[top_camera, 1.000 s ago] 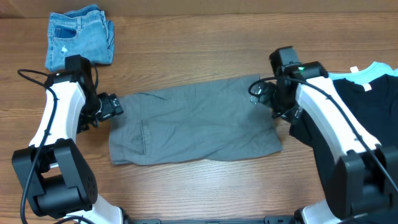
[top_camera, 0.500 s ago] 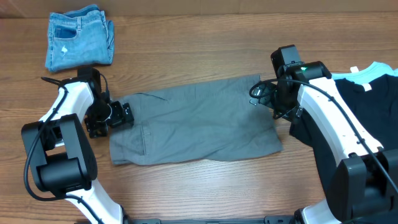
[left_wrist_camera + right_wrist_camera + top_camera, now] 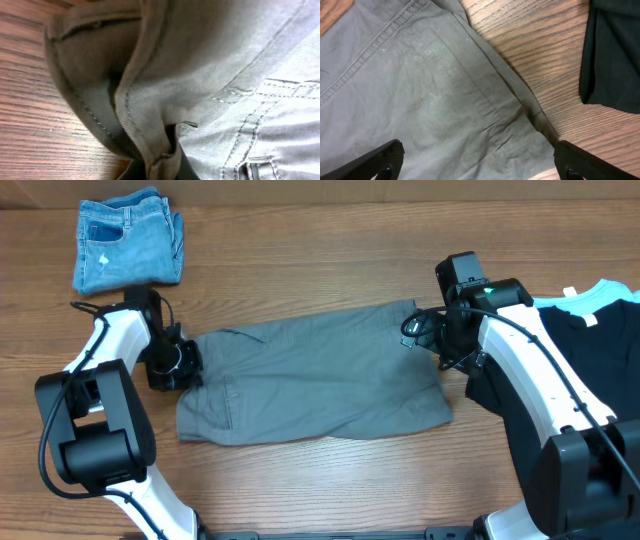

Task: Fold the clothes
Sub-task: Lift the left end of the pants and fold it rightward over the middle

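Note:
The grey shorts (image 3: 310, 380) lie spread flat across the middle of the wooden table (image 3: 320, 270), waistband end to the left. My left gripper (image 3: 182, 366) is at their left edge. In the left wrist view it (image 3: 162, 170) is shut, with a bunched fold of the grey cloth (image 3: 200, 60) pinched between its dark jaws. My right gripper (image 3: 424, 330) hovers over the shorts' far right corner. In the right wrist view it (image 3: 480, 165) stands wide open over the cloth (image 3: 430, 100), one dark fingertip (image 3: 382, 159) on each side, holding nothing.
A folded pair of light-blue denim shorts (image 3: 128, 240) sits at the far left corner. A black T-shirt (image 3: 590, 350) with a turquoise garment (image 3: 600, 292) lies at the right edge, under the right arm; its black edge (image 3: 615, 50) comes close to the shorts' hem.
My left gripper has swung in from beside the shorts to their left edge and shut on the cloth. The right arm has hardly moved and stays open.

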`<state>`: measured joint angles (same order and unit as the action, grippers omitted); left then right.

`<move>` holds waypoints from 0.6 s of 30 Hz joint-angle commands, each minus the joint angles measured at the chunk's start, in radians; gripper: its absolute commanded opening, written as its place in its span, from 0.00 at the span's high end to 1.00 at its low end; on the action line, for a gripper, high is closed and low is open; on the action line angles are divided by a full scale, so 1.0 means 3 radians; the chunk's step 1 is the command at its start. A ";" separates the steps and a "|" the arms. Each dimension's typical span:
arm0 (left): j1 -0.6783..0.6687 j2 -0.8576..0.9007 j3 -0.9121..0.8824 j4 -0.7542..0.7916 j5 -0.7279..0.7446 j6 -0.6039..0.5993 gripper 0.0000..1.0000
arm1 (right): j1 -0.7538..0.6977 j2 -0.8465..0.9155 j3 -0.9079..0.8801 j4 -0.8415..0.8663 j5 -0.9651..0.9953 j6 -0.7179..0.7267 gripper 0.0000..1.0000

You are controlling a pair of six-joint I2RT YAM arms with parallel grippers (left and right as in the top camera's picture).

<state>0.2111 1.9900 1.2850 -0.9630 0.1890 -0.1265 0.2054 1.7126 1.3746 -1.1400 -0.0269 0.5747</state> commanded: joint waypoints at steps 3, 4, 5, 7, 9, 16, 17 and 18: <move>0.0064 0.0210 -0.0039 0.0032 -0.0488 -0.0106 0.96 | 0.0032 -0.0023 0.0041 -0.0009 -0.0019 -0.0023 0.00; 0.0089 0.0210 -0.0003 -0.0013 -0.0593 -0.0153 0.96 | 0.0036 -0.0023 0.0041 -0.0022 -0.0041 -0.0024 0.00; 0.0113 0.0210 0.0041 -0.0062 -0.0678 -0.0197 0.96 | 0.0043 -0.0023 0.0038 -0.0025 -0.0058 -0.0024 0.00; 0.0181 0.0210 0.0183 -0.0224 -0.0815 -0.0291 0.96 | 0.0066 -0.0023 0.0015 -0.0008 -0.0100 -0.0024 0.00; 0.0243 0.0210 0.0370 -0.0425 -0.0853 -0.0336 0.96 | 0.0107 -0.0019 -0.0013 0.0038 -0.0145 -0.0024 0.00; 0.0317 0.0201 0.1186 -0.1165 -0.0805 -0.0355 0.96 | 0.0374 0.0008 -0.0165 0.0429 -0.0380 -0.0022 0.00; 0.0301 0.0192 0.1293 -0.1246 -0.0796 -0.0355 0.96 | 0.0412 0.0017 -0.0178 0.0479 -0.0380 -0.0020 0.00; 0.0284 0.0182 0.1387 -0.1317 -0.0788 -0.0355 0.96 | 0.0450 0.0022 -0.0195 0.0535 -0.0380 -0.0019 0.00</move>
<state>0.3119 2.0560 1.6089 -1.3262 -0.0227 -0.2108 0.3092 1.7130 1.3315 -1.0054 -0.1093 0.5724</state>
